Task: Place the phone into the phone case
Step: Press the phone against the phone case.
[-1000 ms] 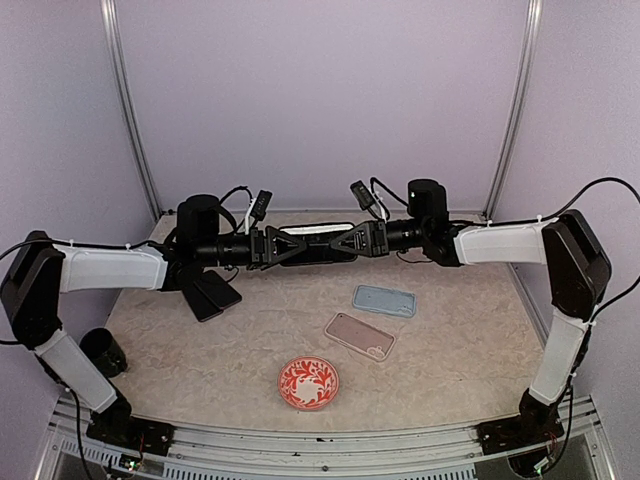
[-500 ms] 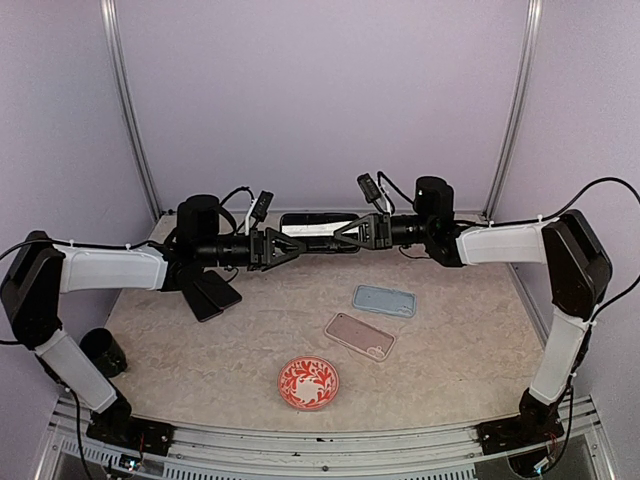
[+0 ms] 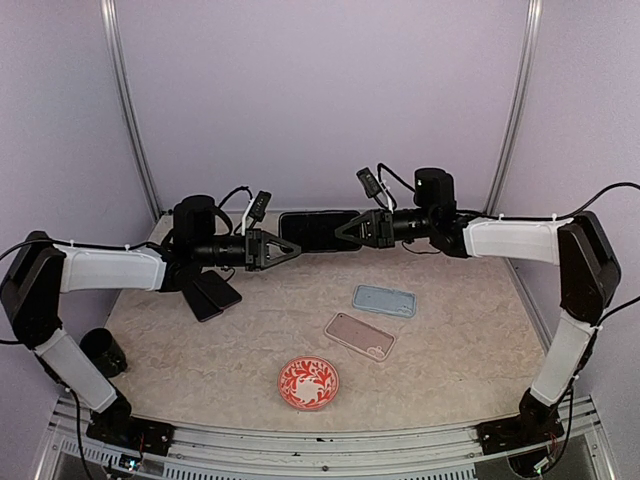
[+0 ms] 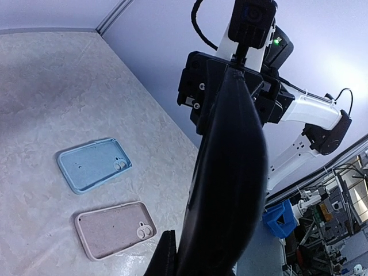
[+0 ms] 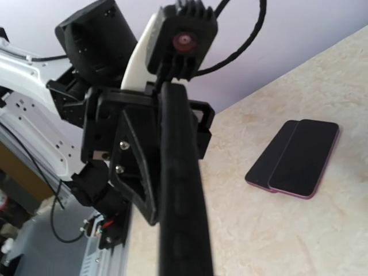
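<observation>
Phone [image 3: 318, 231], black, held in the air over the far table [image 3: 450, 360], well apart from the blue case [image 3: 384, 300] and pink case [image 3: 359, 335] below. Within the last second it has risen and turned its face toward the top camera. My right end effector [image 3: 350, 229] is clamped on its right end. Whether my left end effector [image 3: 292, 250] pinches the other end, I cannot tell. Seating in a case, I judge, remains undone.

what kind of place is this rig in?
Likely a robotics lab test cell: plain panel walls on aluminium posts, two arms bolted to one tabletop, staged props such as the blue case and the phone in the right claw.
</observation>
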